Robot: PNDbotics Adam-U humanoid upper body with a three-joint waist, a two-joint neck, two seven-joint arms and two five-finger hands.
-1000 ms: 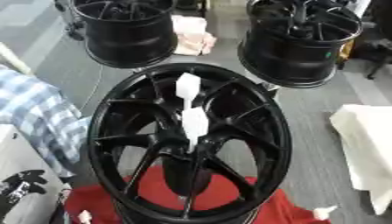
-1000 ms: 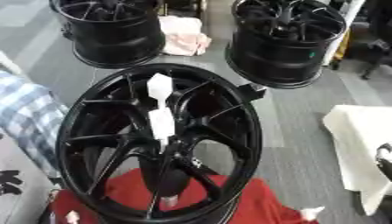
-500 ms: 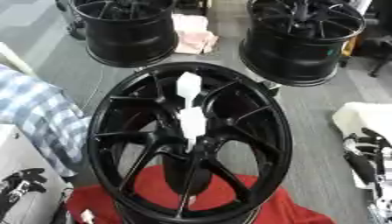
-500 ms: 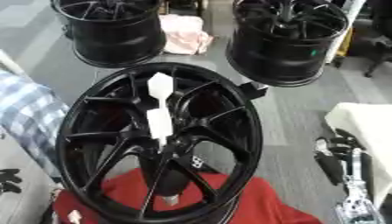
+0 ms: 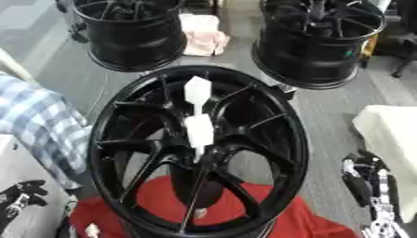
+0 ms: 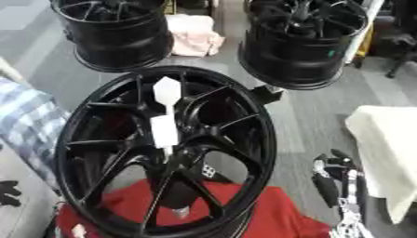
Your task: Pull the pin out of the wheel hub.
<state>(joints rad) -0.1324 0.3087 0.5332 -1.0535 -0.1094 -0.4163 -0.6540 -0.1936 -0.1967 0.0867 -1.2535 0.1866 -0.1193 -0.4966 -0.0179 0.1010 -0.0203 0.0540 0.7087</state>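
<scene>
A large black wheel hub (image 5: 199,148) fills the middle of the scene, standing tilted on a red cloth (image 5: 269,218) that spreads under its lower rim. Its open face is turned up toward the camera, with thin spokes running from the rim to the centre.

Two more black wheels stand on the grey floor behind it, one at the far left (image 5: 130,30) and one at the far right (image 5: 322,39). A pinkish cloth (image 5: 204,37) lies between them. A pale cream sheet (image 5: 391,139) lies at the right edge, and a blue-and-white checked cloth (image 5: 41,125) lies at the left edge.

A white pin (image 5: 198,118) sits in the centre of the near wheel hub. Its long axis runs nearly up and down in the picture, leaning slightly. It has a thin shaft with two wider white blocks on it: one pointed block at the upper end, toward the far rim, and one rectangular block lower, just above the hub centre.

The robot's right hand (image 6: 338,186) shows at the lower right, beside the hub's rim and clear of it, fingers pointing up and relaxed apart, holding nothing. The left hand (image 5: 18,197) appears only as dark fingers at the lower left edge; whether they are apart or curled cannot be told.
</scene>
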